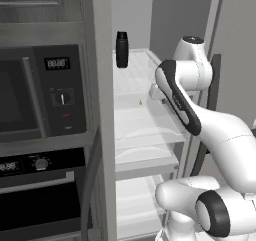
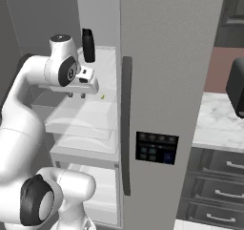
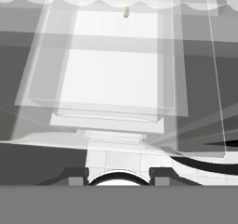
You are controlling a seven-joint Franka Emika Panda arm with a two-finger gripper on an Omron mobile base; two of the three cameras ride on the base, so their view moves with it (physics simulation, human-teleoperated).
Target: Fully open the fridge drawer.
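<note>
Translucent whitish plastic makes up the drawer (image 1: 145,135), and from where I stand it looks like a thin-walled, light bin, stiff enough to slide as one piece but likely to flex or rack if pulled from one corner. The surface seems smooth and glossy, so I'd expect it to be slippery under hard fingers. The sensible place to take hold, I'd judge, is the middle of the front panel's top lip, so the pull runs straight along the runners; a grip off to one side could jam it.

It sits in the open fridge (image 2: 167,57), below the white shelf (image 1: 135,80) that carries a dark bottle (image 1: 122,49) at the back and a tiny yellowish speck (image 1: 140,102) nearer the front. The drawer is wide and shallow, with a curved arch line across its front panel, and in the right base view its front (image 2: 81,124) juts forward of the shelf edge, so it looks partly out already, though I can't say how much travel is left.

The hand (image 2: 76,95) hovers just above the drawer's near edge, pointing down. In the hand view the two dark fingertips (image 3: 74,175) stand well apart with nothing between them; the hand is spread and has hold of nothing.
</note>
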